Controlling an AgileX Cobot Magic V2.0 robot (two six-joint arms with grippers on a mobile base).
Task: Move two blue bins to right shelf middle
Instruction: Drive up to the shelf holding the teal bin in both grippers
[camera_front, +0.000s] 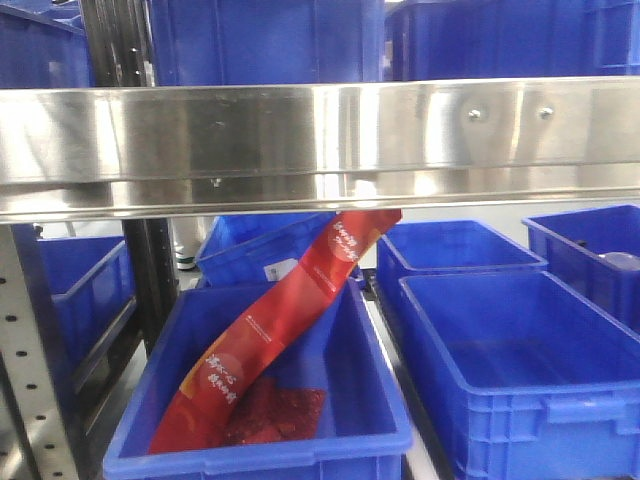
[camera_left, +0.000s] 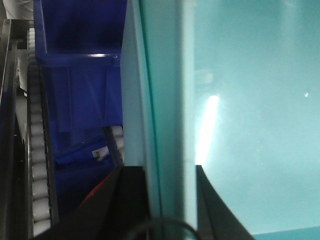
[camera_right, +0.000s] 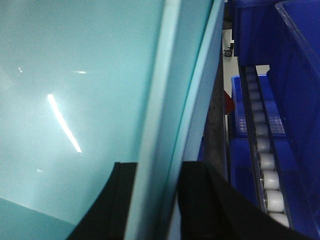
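White print on long red bag (camera_front: 290, 310) in front blue bin (camera_front: 260, 440): too blurry to read. Small white sticker (camera_left: 101, 152) on blue bin (camera_left: 80, 110) in left wrist view: too small to read. No other words or numbers.

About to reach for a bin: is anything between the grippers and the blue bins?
Yes. Each wrist view shows a pale teal panel edge between the fingers, filling most of the frame; blue bins sit off to the side beyond it.
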